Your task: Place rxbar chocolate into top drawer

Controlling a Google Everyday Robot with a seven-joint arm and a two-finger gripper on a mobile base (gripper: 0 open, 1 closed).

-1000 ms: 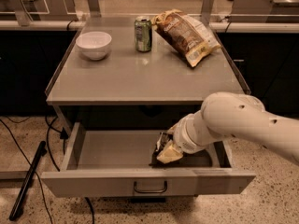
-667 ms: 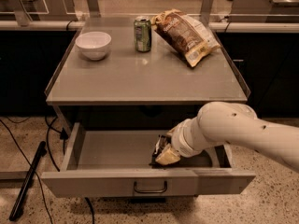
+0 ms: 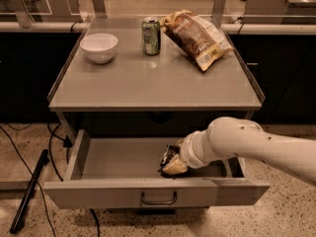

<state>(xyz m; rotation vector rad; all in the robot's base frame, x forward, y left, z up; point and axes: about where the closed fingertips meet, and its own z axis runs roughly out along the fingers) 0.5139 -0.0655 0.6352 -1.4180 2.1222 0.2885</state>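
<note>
Rxbar chocolate, a small flat bar in a dark wrapper (image 3: 168, 155), sits right at the tip of the pale two-finger gripper (image 3: 172, 165), low inside the wide grey metal top drawer (image 3: 98, 194), right of centre and just behind the front panel. The gripper is still clamped on the bar, but I cannot tell which way the bar's long axis runs. Judging by this, what remains is a release and a lift out clear of the front panel.
</note>
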